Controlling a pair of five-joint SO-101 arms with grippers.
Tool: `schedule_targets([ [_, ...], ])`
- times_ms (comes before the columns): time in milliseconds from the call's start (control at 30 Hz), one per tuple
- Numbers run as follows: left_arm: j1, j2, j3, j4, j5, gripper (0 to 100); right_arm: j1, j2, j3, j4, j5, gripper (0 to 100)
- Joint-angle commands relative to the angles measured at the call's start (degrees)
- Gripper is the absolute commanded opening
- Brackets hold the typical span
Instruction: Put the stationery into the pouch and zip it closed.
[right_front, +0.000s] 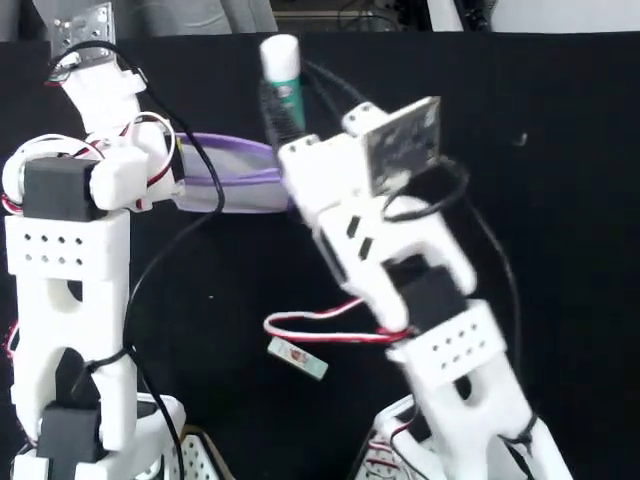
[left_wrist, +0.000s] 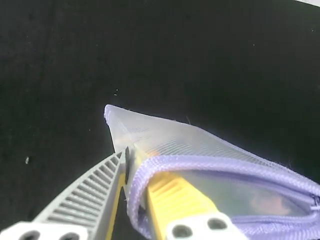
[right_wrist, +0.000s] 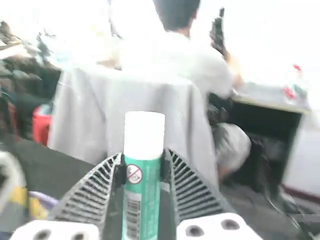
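Observation:
A clear mesh pouch (left_wrist: 200, 150) with a purple zipper edge (right_front: 235, 172) is lifted off the black table. My left gripper (left_wrist: 136, 165) is shut on its end, one grey finger outside and the yellow one inside the opening. A green and white glue stick (right_wrist: 142, 175) stands upright between the ribbed fingers (right_wrist: 192, 192) of my right gripper (right_wrist: 143, 172), which is shut on it. In the high view the glue stick (right_front: 282, 75) rises above the right arm, just beyond the pouch's right end.
A small white tag (right_front: 298, 357) lies on the black table (right_front: 560, 150) between the two arm bases. Red and white cables (right_front: 320, 330) loop off the right arm. The table's right side is bare.

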Motion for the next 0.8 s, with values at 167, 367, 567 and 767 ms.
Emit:
schedule_targets([
  [167,0.48,-0.53,-0.57,-1.32,0.62,3,-5.27,-1.63,12.26,-22.42,-0.35,1.1],
  [367,0.40,-1.05,5.32,-6.77,0.62,3,-7.30,-1.71,14.99,-25.76,-0.35,1.1],
  [567,0.40,-1.05,6.55,-7.91,0.62,3,-7.30,-6.20,15.43,-27.43,-0.35,1.1],
  [767,0.40,-1.05,6.20,-7.82,0.62,3,-7.74,-8.66,22.81,-28.92,-0.18,1.1],
])
